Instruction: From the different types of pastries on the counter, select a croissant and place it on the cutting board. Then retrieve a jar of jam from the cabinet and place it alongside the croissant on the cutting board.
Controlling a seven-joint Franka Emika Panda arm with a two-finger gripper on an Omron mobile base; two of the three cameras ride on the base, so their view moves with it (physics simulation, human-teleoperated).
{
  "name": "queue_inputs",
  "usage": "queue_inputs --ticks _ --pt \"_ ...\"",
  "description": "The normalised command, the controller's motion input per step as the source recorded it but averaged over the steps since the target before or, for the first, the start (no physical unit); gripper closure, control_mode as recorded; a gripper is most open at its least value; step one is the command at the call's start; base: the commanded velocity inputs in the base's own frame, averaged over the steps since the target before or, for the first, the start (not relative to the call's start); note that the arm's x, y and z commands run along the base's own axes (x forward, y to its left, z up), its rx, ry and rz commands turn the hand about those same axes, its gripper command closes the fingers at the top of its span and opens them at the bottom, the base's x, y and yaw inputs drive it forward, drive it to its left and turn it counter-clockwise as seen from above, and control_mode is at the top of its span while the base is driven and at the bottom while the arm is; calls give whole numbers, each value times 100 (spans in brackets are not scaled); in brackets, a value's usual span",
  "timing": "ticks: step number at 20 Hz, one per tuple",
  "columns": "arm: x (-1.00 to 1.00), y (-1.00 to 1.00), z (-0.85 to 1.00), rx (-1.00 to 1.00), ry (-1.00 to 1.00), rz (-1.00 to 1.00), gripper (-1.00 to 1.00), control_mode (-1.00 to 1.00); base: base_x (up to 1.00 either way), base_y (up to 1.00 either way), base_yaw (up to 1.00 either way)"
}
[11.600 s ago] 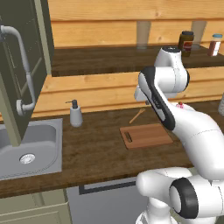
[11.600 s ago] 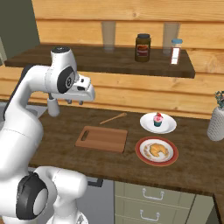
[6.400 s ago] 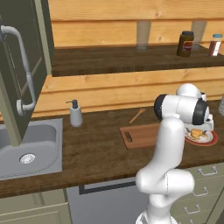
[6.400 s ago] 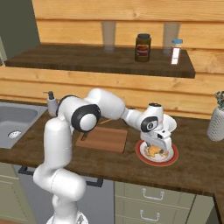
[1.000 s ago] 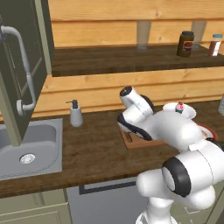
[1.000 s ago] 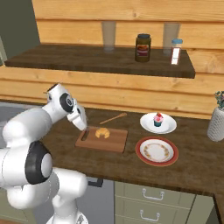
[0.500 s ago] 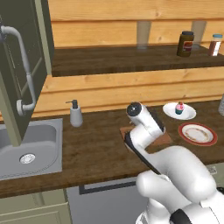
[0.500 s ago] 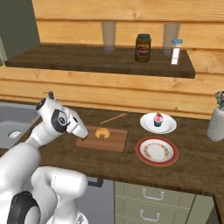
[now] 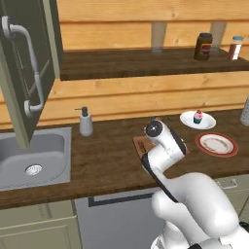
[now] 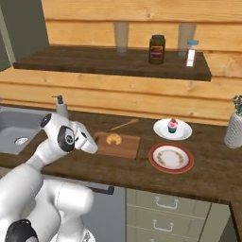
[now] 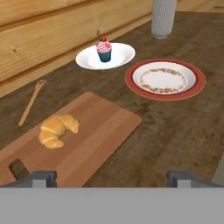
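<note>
Croissant (image 11: pixel 57 129) lies flat on the board (image 11: pixel 94 135), toward the end with the dark slot handle; in the right base view it (image 10: pixel 113 139) sits on the board's (image 10: pixel 124 146) left half. My claw (image 11: pixel 111 177) hangs low just off the board's near edge, fingertips (image 11: pixel 43 177) set wide apart with nothing between them. In the right base view my hand (image 10: pixel 87 140) is at the board's left end, touching nothing I can make out.

Counter (image 11: pixel 175 131) notes, hand view: wooden fork (image 11: pixel 31 102) lies on the bare wood just beyond the board, apart from it. Cupcake (image 11: pixel 104 49) stands upright in the middle of a white plate (image 11: pixel 124 54). Beside that, a red-rimmed plate (image 11: pixel 164 79), patterned centre. Grey textured vase (image 11: pixel 163 17) stands past it, near the wall.

Left base view: cabinet (image 9: pixel 26 73) door stands swung open at upper left, above the sink (image 9: pixel 31 160). Soap bottle (image 9: pixel 85 122) stands between sink and board. On the shelf (image 10: pixel 113 61), right base view: dark jar (image 10: pixel 156 48) with red label, blue-capped shaker (image 10: pixel 191 52) beside it. Jam jar: cannot tell where it is.
</note>
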Motion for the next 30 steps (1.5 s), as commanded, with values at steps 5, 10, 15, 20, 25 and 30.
queue_inputs --ticks 5,10,15,20,25,30 --pt "0 0 0 0 0 0 -100 100 -100 0 14" --pt "0 0 0 0 0 0 -100 100 -100 0 16" --pt "0 0 0 0 0 0 -100 100 -98 15 18" --pt "0 0 0 0 0 0 -100 100 -48 100 18" --pt "0 0 0 0 0 0 -100 100 -2 100 14" --pt "0 0 0 0 0 0 -100 100 31 98 18"
